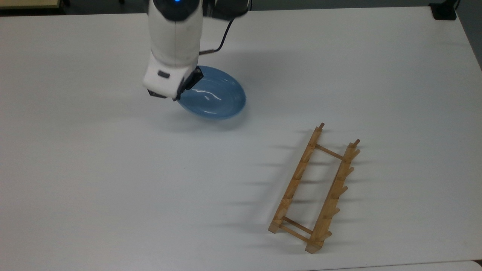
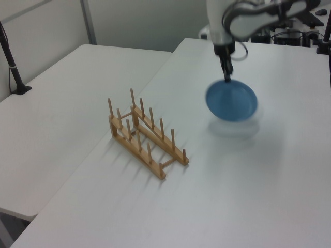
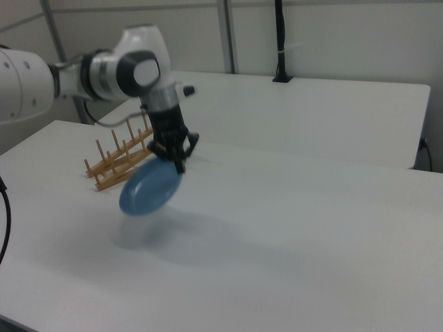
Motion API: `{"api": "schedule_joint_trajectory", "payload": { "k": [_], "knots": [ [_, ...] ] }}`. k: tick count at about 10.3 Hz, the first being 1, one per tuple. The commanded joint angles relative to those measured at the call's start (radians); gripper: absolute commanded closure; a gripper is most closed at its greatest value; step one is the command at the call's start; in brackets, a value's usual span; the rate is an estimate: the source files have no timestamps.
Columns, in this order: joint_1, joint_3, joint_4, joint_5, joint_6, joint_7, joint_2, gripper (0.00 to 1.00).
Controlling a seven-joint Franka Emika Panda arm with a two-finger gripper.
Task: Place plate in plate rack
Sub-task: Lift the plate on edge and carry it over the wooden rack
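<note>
There is one pincer (image 2: pixel 226 78), one plate (image 1: pixel 212 94) and one plate rack (image 1: pixel 314 189) on a white table (image 1: pixel 94 169). The pincer is closed narrow on the rim of the plate and holds it up in the air, clear of the table. In the left view the light-blue plate hangs under the fingertips, tilted steeply, with its hollow side turned to the camera and a faint shadow on the table below it. In the right view the pincer (image 3: pixel 178 162) grips the top edge of the plate (image 3: pixel 149 189), and the plate slopes down toward the right view's left. In the top view the pincer (image 1: pixel 185 87) is at the top view's left edge of the plate.

The plate rack (image 2: pixel 146 134) is of light wood, two rails with upright pegs, and it stands alone, well apart from the plate, toward the top view's lower right. In the right view the rack (image 3: pixel 120 158) is behind the plate.
</note>
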Motion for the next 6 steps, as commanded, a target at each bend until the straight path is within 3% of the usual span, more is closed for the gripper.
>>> {"api": "schedule_joint_trajectory", "payload": {
  "k": [1, 4, 5, 6],
  "knots": [
    [0.051, -0.003, 0.142, 0.086, -0.057, 0.203, -0.020, 1.00],
    [0.157, -0.005, 0.225, 0.076, 0.011, 0.405, -0.020, 1.00],
    [0.207, -0.005, 0.225, 0.056, 0.110, 0.467, -0.022, 1.00],
    [0.250, -0.005, 0.222, -0.011, 0.195, 0.533, -0.019, 1.00]
  ]
}}
